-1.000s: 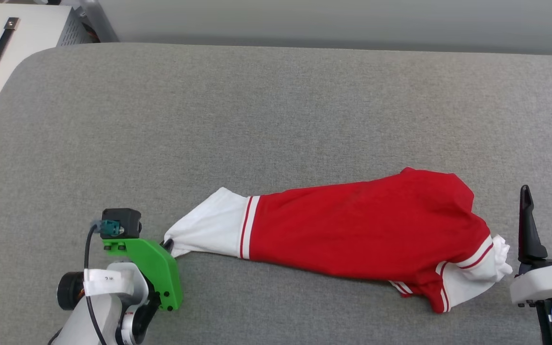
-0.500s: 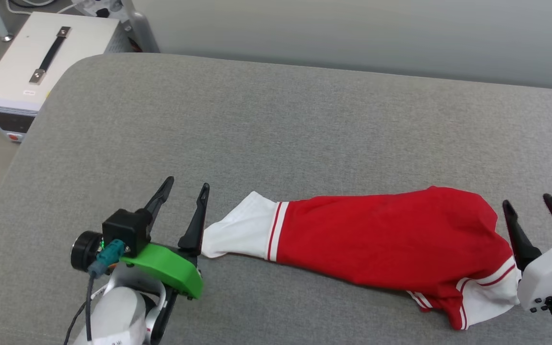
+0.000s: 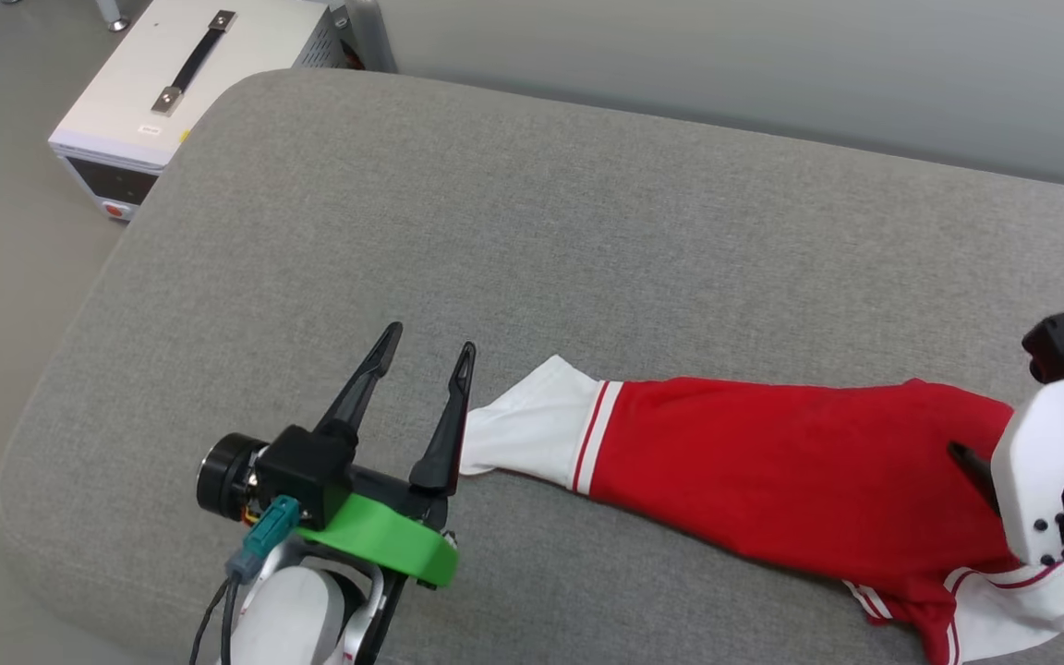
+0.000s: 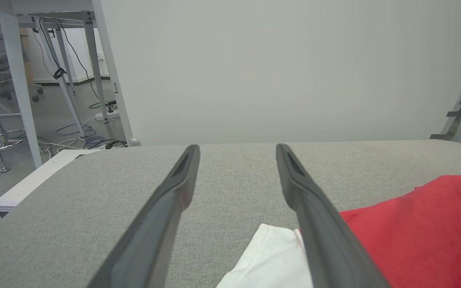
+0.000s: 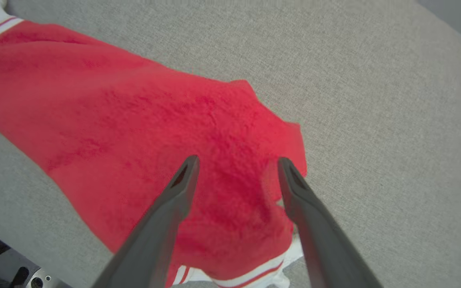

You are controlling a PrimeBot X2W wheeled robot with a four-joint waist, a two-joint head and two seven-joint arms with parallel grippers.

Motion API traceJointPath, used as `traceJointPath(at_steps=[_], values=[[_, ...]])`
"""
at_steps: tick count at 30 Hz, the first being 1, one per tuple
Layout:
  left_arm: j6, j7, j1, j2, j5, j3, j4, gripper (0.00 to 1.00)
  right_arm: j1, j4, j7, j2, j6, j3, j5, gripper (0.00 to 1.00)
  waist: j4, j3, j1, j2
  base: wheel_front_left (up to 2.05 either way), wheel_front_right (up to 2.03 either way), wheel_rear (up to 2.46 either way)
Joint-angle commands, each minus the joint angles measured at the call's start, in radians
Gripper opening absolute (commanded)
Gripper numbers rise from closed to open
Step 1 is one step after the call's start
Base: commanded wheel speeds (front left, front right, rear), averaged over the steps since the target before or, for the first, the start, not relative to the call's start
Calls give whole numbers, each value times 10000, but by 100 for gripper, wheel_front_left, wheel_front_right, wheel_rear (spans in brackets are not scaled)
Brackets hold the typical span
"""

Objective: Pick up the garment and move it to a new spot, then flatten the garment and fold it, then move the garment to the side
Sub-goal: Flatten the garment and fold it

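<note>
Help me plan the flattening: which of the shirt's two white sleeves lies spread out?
The sleeve beside the left gripper lies spread on the grey cushion; the other sleeve, by the right gripper, is bunched up.

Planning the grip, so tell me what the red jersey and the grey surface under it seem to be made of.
Red jersey: likely soft knit fabric, matte, slightly fuzzy; it drapes and wrinkles. Grey surface: woven upholstery cloth, probably over padding; heathered weave, rounded edges.
</note>
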Motion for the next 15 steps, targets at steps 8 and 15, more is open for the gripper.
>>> traceJointPath(at_steps=[8,15], values=[[-216,-56,-287,-395,168,74,31,100,-987,1072,634,-545,-7,579,-545,100,756,839,0,-1,0,0,0],[-247,-56,-444,-539,157,79,100,100,-1141,2260,362,-736,-7,973,-620,100,1087,1199,0,-1,0,0,0]])
